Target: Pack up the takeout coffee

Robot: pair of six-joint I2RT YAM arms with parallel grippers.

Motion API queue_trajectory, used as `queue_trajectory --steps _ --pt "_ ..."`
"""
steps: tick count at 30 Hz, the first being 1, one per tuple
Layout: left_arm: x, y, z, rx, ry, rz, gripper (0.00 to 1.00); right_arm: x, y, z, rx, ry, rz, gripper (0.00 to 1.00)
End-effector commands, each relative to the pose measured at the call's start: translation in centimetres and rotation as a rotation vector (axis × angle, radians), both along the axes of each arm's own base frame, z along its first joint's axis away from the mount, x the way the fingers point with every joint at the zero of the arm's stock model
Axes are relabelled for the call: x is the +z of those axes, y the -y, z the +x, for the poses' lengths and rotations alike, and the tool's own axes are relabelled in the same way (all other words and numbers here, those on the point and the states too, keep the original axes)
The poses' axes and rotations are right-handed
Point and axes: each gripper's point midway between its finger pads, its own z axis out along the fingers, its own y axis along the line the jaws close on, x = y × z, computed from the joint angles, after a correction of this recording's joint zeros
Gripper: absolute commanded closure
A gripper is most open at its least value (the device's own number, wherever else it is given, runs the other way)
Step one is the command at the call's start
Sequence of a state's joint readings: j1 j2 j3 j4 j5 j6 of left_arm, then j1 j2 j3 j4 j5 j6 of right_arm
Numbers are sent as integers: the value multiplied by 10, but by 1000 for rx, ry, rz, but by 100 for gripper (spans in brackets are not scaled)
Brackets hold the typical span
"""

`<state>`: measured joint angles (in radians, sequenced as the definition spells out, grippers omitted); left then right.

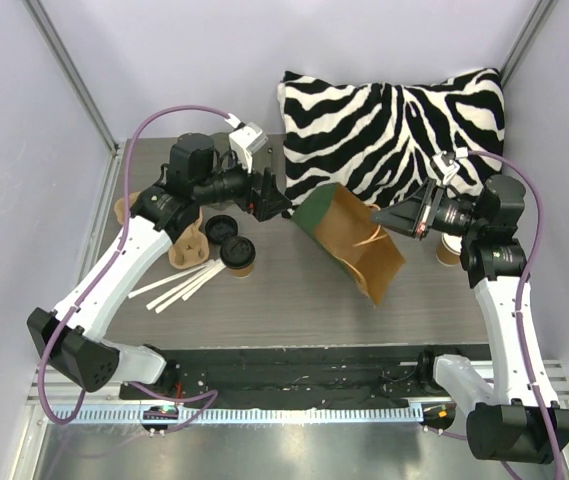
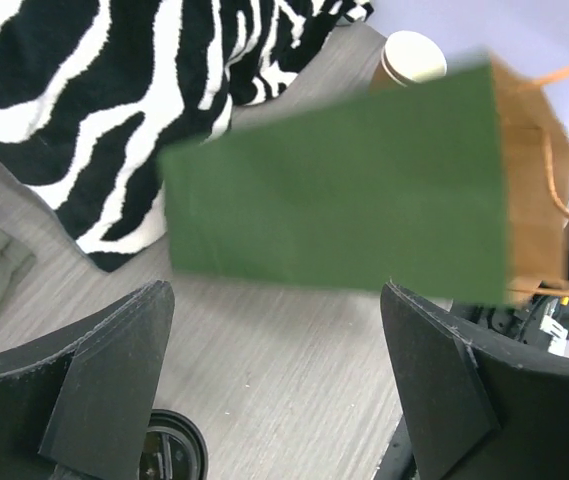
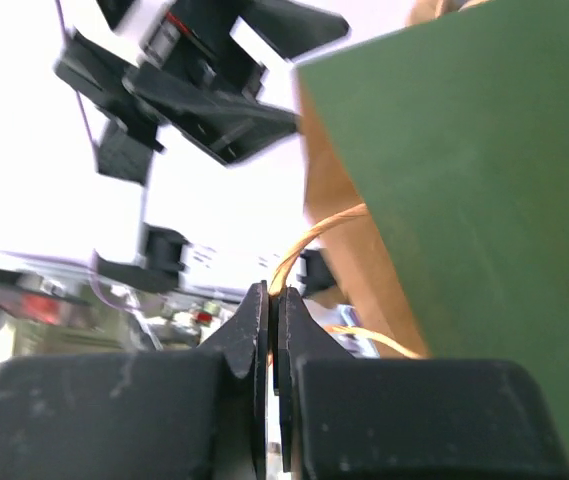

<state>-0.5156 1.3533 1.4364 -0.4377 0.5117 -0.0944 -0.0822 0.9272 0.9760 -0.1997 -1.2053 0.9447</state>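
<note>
Pale walled booth
Plain whitish walls (image 1: 184, 50) enclose a grey wood-grain counter (image 1: 294, 300); metal posts (image 1: 72, 72) rise at both back corners.

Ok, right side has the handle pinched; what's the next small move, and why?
Probably lift the right gripper a little to stand the green bag upright: it is shut on the twine handle, the bag leans, mouth sideways, and the takeout coffee sits outside.

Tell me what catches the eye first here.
A zebra-striped black-and-white cushion fills the table's far right. In front of it, mid-table, is a green paper bag with a brown kraft inside, its orange string handle pinched in the shut right tool, while the open left tool faces its green side.
</note>
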Motion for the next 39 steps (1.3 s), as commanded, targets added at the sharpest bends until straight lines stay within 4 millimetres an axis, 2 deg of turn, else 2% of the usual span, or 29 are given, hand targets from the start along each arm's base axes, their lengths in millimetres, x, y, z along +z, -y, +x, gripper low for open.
queue_trajectory --steps 1,5,8,12,17,20,24,26,29,32,33,35,36,38,39 --pt "17 7 -7 -40 -6 -65 10 41 0 9 -58 -42 88 99" --pt "18 9 -15 -67 -34 -86 8 29 4 30 -109 -167 118 99" --pt "20 11 -18 -71 -57 -102 8 10 5 43 -108 -293 163 99" --pt "20 13 -21 -73 -103 -122 8 11 4 52 -91 -302 186 99" --pt "7 14 -19 -33 -182 -147 7 18 1 48 -36 -253 197 99" --pt "10 20 -19 -21 -214 -190 7 21 -1 43 -21 -218 191 99" --pt "3 25 -8 45 -239 -200 4 19 -4 37 1 -191 188 99" --pt "-5 24 6 115 -260 -192 6 18 -5 35 10 -187 189 99" --pt "-8 31 10 114 -295 -219 13 16 -6 33 16 -184 188 99" --pt "-5 38 18 118 -310 -257 23 13 -8 26 35 -172 184 99" --pt "-6 38 20 127 -314 -255 32 12 -8 25 42 -169 182 99" --pt "-10 37 25 147 -344 -260 43 9 -9 21 63 -161 176 99" --pt "-14 39 26 139 -366 -263 57 7 -9 20 73 -165 173 99" --pt "-15 42 24 104 -415 -280 76 2 -10 15 105 -161 159 99" --pt "-16 42 24 95 -424 -284 96 -1 -10 14 112 -181 155 99"
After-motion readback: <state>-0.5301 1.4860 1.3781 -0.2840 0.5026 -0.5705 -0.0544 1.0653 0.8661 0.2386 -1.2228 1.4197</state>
